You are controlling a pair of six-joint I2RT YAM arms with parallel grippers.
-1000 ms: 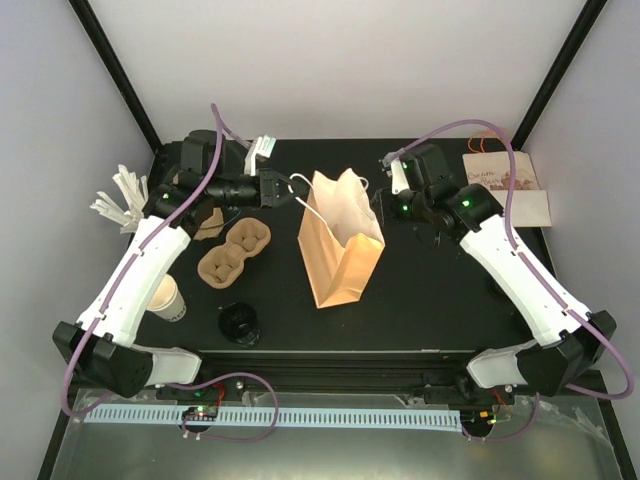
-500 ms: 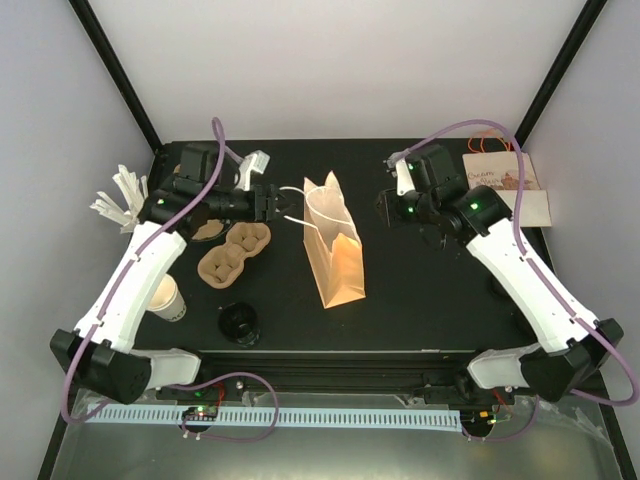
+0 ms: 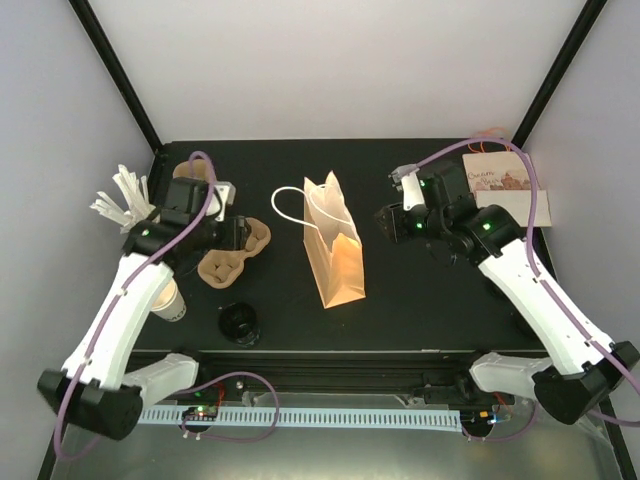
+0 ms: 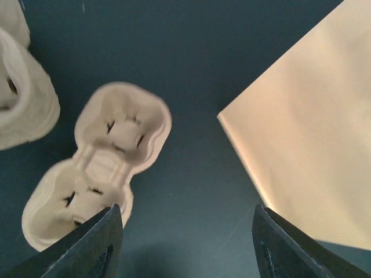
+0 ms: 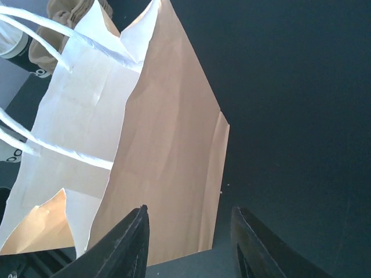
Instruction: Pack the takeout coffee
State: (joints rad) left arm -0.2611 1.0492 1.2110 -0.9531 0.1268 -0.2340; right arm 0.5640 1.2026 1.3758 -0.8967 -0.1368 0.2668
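Observation:
A brown paper bag [image 3: 338, 255] with white handles stands mid-table, its mouth partly open; it also fills the right wrist view [image 5: 156, 150]. My left gripper [image 3: 236, 234] hangs open over a pulp two-cup carrier [image 3: 232, 252]. In the left wrist view the carrier [image 4: 101, 168] lies just beyond the left finger [image 4: 95, 246], and nothing is between the fingers. My right gripper [image 3: 386, 226] is open, just right of the bag and apart from it. A paper coffee cup [image 3: 168, 299] stands at the near left, and a black lid [image 3: 240, 322] lies near the front edge.
A second carrier stack [image 4: 23, 98] sits behind the first one. White stirrers or straws [image 3: 120, 198] fan out at the far left. A printed brown paper piece [image 3: 505, 186] lies at the back right corner. Black frame posts rise at both back corners.
My left gripper let go of the bag handle, opened and swung back left over the carrier. The bag's mouth collapsed narrower. My right gripper stayed about where it was.

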